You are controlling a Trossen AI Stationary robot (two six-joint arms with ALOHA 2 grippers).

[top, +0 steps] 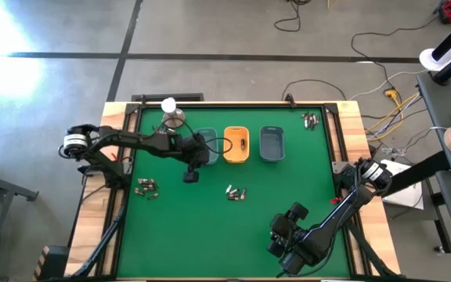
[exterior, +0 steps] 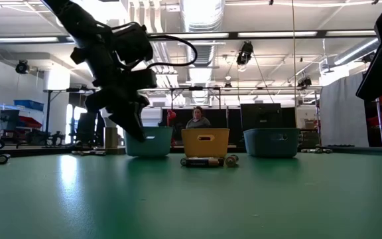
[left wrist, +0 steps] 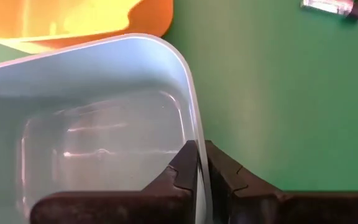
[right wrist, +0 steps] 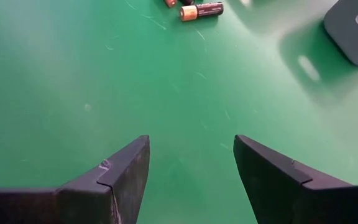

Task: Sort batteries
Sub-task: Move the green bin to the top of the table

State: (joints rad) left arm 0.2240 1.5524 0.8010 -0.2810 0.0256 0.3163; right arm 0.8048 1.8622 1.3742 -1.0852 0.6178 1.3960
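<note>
1. The green table (top: pixel 210 235) is seen from above, framed by wooden edges.
2. A cluster of batteries (top: pixel 146 187) is shown lying on the mat near the left side, below the left arm.
3. A round metal dome with a white ball (top: pixel 171 110) is placed at the far edge, beside the pale blue tray (top: pixel 207 139).
4. The left gripper (left wrist: pixel 199 165) is shown clenched on the wall of the pale blue tray, one finger inside and one outside the rim.
5. The orange tray (top: pixel 236 146) is set just beside the pale blue tray; a small dark object, possibly a battery, is visible inside it.
6. A second group of batteries (top: pixel 236 193) is scattered mid-table, in front of the orange tray.
7. The blue-grey tray (top: pixel 272 143) is placed last in the row of three.
8. The right gripper (right wrist: pixel 191 174) is held released, fingers apart, above bare mat at the near right.
9. A third group of batteries (top: pixel 311 120) is seen at the far right corner.
</note>
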